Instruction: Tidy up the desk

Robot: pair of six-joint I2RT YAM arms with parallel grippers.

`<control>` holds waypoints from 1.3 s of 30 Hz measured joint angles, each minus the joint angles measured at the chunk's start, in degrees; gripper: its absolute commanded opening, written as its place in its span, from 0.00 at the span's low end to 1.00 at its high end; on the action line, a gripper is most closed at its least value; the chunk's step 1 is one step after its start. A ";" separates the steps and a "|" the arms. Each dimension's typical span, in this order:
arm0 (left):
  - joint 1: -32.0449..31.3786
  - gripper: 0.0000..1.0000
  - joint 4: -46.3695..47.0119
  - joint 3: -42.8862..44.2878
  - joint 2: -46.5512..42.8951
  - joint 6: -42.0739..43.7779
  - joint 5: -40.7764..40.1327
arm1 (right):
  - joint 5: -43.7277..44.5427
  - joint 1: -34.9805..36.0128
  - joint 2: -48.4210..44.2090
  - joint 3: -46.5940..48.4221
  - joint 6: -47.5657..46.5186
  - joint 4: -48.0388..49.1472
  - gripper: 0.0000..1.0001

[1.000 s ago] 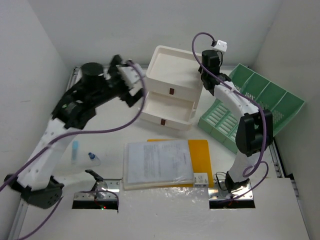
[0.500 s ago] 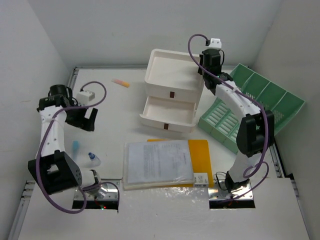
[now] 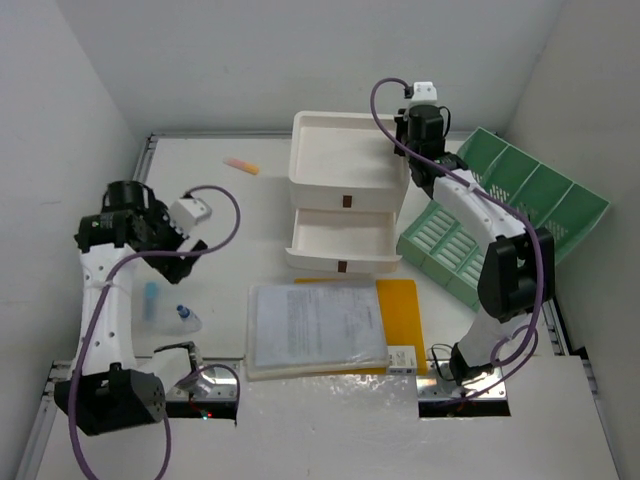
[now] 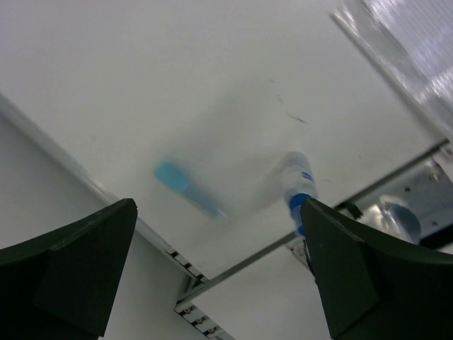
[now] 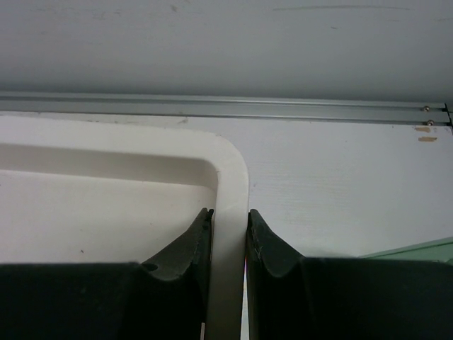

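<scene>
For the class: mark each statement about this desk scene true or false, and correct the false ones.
1. The right gripper is pinching the rim of the drawer box. True.
2. The left gripper is holding the small bottle. False: it is open and empty, and the bottle lies on the desk below it.
3. The bottom drawer is pulled out. True.
4. In the top view, the green rack stands left of the drawer box. False: it stands to its right.
5. A stack of papers lies near the front edge of the desk. True.
</scene>
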 measured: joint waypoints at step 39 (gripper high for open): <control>-6.45 0.00 4.85 -27.28 7.91 7.39 -7.39 | 1.51 0.28 0.76 1.77 1.62 -2.34 0.03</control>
